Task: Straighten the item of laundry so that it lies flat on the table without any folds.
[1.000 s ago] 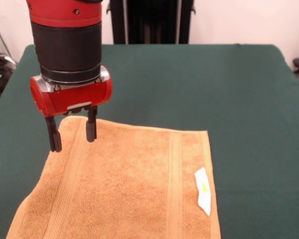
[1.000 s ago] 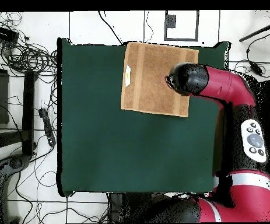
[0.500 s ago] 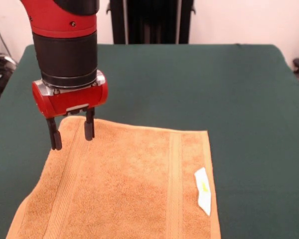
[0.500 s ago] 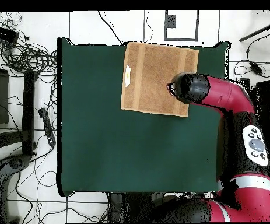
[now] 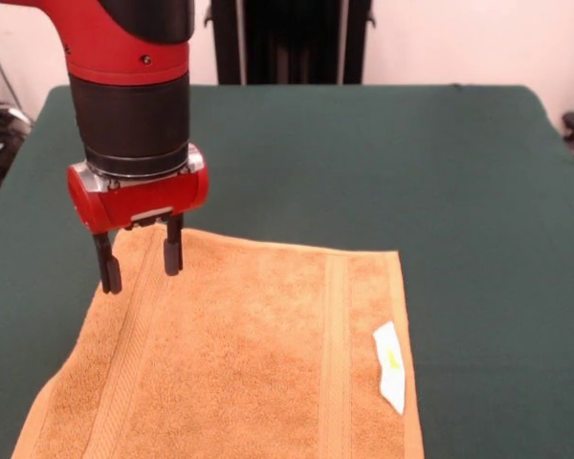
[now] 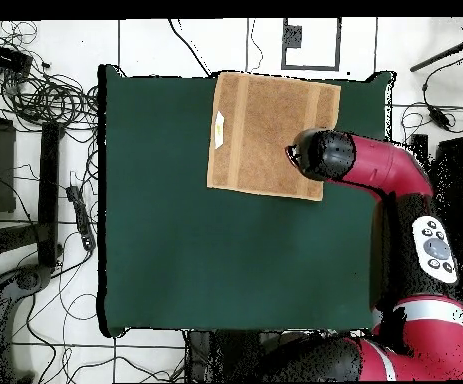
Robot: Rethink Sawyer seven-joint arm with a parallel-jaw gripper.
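**Towel nearly flat, gripper poised over its far corner**

Towel (image 5: 249,354), golden-orange terry, fills the lower left and centre of the front view, spread on the dark green table (image 5: 440,163). It looks flat across all that shows: woven bands run straight near both ends, and a small white care tag (image 5: 390,368) lies on top near the right-hand edge. Its near edge runs off the bottom of the frame, so I cannot tell from this view whether that end is smooth. In the overhead view the towel (image 6: 265,135) reads as a clean rectangle at the upper centre, against the table's top edge, with no fold that I can make out.

The gripper (image 5: 140,266) hangs at the upper left of the front view, above the towel's upper-left corner. Its two black fingers stand apart with nothing between them. One fingertip (image 5: 172,260) sits over the woven band just inside the edge; the other (image 5: 108,277) is over the towel's left border. Whether the tips touch the pile or stop just above it I cannot tell. The overhead view hides the fingers under the arm's (image 6: 375,170) wrist, at the towel's lower-right corner there.

By my judgement the task is close to done, and the risk now is undoing it. If the fingers pinch the corner, they could raise a ridge in the terry. If the tips snag the loops when lifting, the corner could be dragged or flipped into a new fold. A sideways push would skew the towel or rumple the band.
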